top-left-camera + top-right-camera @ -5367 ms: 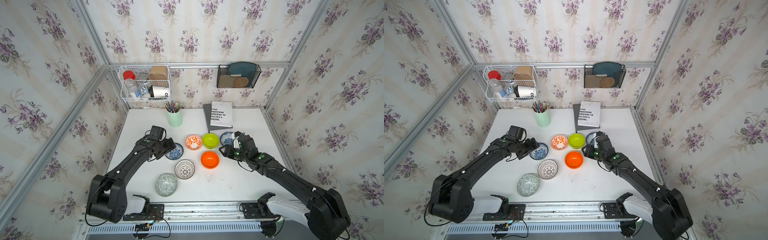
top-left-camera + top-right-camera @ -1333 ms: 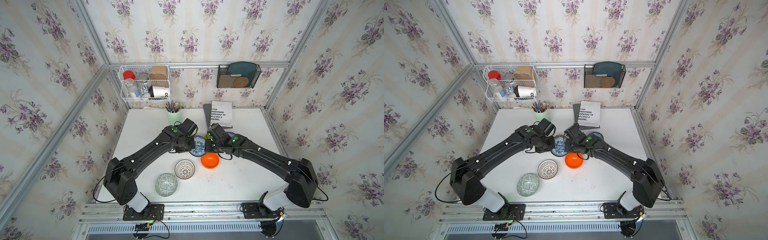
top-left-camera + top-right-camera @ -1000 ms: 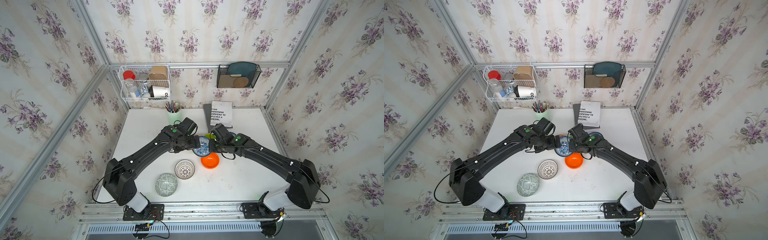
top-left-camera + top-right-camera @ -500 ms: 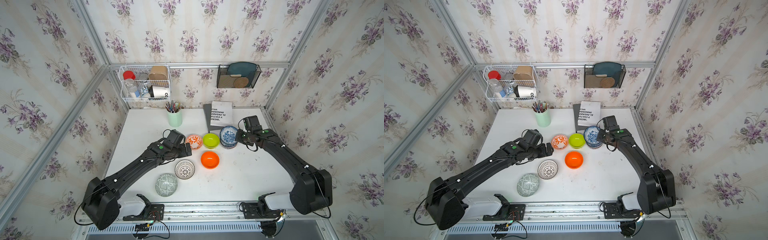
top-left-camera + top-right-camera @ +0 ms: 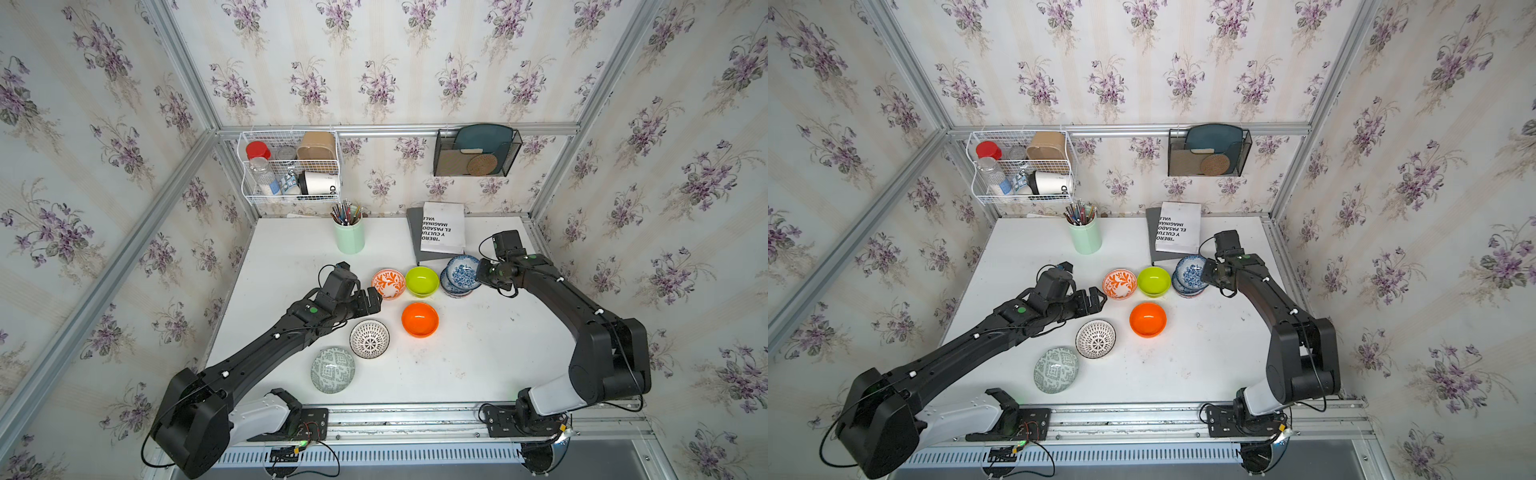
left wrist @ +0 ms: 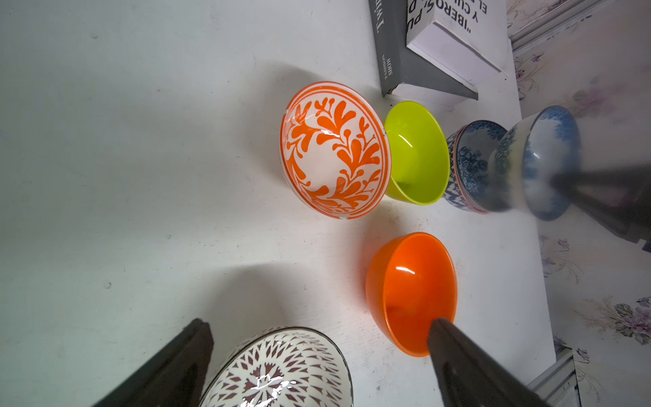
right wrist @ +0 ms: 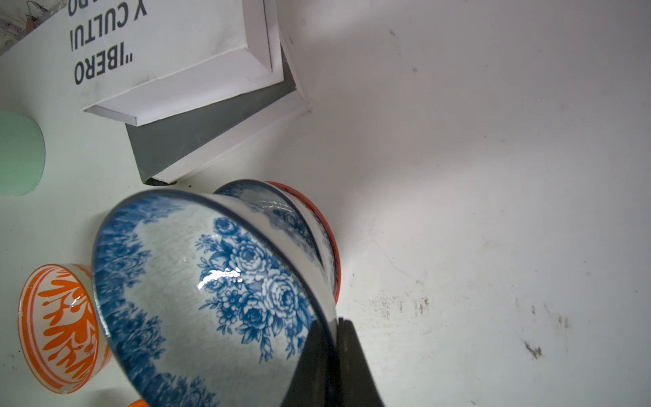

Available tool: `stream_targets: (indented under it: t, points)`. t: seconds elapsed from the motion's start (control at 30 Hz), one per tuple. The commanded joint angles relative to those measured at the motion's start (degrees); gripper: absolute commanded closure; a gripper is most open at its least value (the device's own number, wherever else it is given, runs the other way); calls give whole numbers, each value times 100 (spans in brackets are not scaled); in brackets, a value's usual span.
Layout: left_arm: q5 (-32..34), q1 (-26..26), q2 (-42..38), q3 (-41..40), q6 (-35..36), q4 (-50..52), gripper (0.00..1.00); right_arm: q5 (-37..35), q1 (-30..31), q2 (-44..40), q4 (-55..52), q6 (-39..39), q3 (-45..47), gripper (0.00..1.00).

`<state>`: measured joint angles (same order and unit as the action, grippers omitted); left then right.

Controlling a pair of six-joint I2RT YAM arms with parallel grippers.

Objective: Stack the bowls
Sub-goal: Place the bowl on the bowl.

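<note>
Right gripper pinches rim of tilted blue-floral bowl, right over second blue-floral bowl nested in salmon-rimmed bowl, beside lime bowl. Lower two mostly hidden, contact unclear. Left gripper spread wide beside leaf bowl.

Blue-floral bowl tilted over blue bowl nested in salmon-rimmed bowl. Leaf, lime, orange, radial, grey-green bowls sit separate.

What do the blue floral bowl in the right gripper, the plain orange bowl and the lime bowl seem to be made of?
The blue floral bowl: likely glazed ceramic, glossy: sharp highlight over the printed roses. The plain orange bowl and lime bowl: probably plastic or melamine, one even colour, smooth semi-gloss with highlights; glazed ceramic can't be ruled out.
</note>
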<state>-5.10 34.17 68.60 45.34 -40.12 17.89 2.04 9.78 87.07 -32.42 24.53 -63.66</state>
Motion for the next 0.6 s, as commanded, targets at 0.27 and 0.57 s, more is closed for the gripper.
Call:
stream_targets:
  t: [0.27,0.57]
  points:
    - [-150,-73,6,-91,-65,-383,0,130,-28,236,455,-48,58,100]
    - [-166,-77,16,-105,-88,-413,0,225,-30,353,509,-19,141,100]
